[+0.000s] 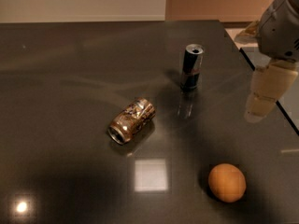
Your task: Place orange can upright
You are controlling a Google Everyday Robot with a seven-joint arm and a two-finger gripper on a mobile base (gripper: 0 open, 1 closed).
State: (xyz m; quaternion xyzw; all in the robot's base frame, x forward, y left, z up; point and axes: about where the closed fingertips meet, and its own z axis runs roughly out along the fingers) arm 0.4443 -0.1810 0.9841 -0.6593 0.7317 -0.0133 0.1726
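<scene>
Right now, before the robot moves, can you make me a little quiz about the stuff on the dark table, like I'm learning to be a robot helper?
1. True or false: the orange can stands upright on the table.
2. Where is the gripper? A: directly over the orange can. B: at the right side of the view, touching nothing on the table. C: at the left side of the view.
3. Fill in: the slim dark can stands ____, farther back than the round orange fruit.

Key: 1 false, it lies on its side. 2 B. 3 upright.
</scene>
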